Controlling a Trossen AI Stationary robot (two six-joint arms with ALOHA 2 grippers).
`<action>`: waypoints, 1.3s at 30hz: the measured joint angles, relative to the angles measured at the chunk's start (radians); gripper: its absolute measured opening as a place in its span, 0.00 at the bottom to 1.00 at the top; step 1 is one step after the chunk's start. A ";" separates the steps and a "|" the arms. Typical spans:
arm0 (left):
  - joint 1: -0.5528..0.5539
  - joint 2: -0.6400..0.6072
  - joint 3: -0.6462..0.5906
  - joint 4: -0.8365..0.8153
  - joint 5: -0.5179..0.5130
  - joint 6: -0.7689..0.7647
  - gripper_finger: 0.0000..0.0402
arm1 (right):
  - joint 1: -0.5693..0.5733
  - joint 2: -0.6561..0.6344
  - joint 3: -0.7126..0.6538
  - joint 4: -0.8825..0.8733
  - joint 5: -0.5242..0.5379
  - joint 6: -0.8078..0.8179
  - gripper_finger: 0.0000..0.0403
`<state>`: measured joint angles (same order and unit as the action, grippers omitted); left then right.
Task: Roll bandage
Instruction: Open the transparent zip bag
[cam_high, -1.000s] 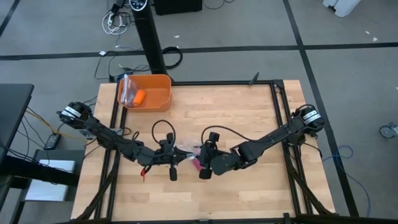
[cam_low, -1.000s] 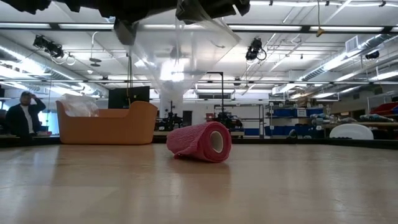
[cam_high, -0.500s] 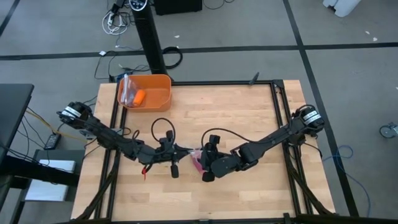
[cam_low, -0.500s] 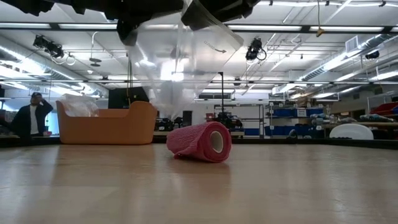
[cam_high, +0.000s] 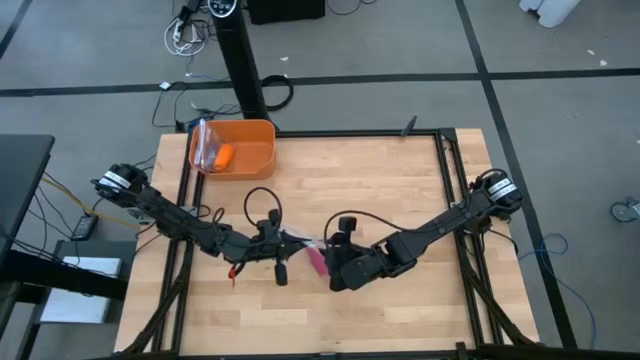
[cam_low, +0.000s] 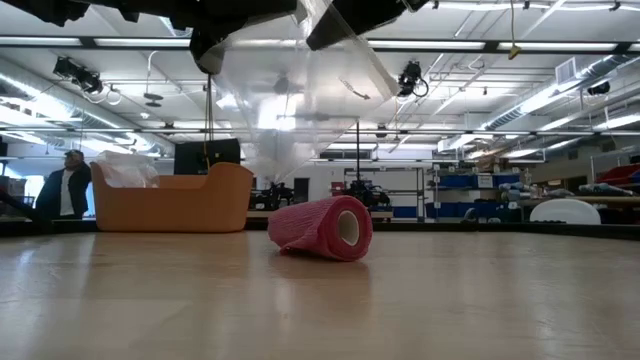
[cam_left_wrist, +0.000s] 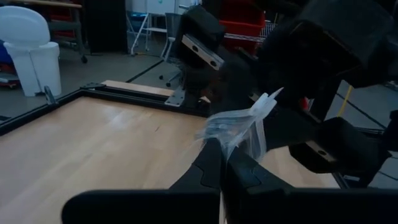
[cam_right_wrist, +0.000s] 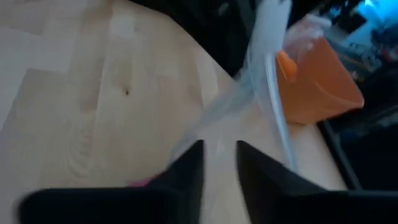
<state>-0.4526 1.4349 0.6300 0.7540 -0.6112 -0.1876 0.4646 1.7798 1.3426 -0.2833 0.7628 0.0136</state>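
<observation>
Wooden table (cam_high: 380, 180) with black frame, grey floor around, open workshop behind with a person (cam_low: 68, 190) far left. Bandage (cam_low: 322, 228) rolled, lying mid-table. Left gripper (cam_left_wrist: 222, 163) clamped on clear bag (cam_low: 290, 100); right gripper (cam_right_wrist: 219, 163) fingers slightly apart around the bag. Orange bin (cam_high: 232, 148) far left.

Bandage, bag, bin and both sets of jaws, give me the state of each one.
bandage: rolled up, lying on the table.
plastic bag: held up above the bandage.
orange bin: upright, holding a small orange object.
left gripper: jaws shut on the plastic bag.
right gripper: jaws parted around the bag.
</observation>
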 joint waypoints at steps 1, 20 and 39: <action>0.000 0.000 0.000 0.004 0.003 0.000 0.00 | 0.000 0.000 0.000 0.008 0.000 -0.026 0.13; 0.001 0.000 0.000 0.066 0.048 -0.031 0.00 | -0.001 0.000 0.000 0.032 0.000 -0.411 0.42; 0.047 0.000 -0.128 0.161 -0.037 -0.029 0.00 | 0.100 -0.121 0.000 -0.204 0.161 0.118 0.47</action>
<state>-0.4054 1.4345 0.5017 0.9152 -0.6482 -0.2165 0.5649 1.6592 1.3426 -0.4877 0.9242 0.1316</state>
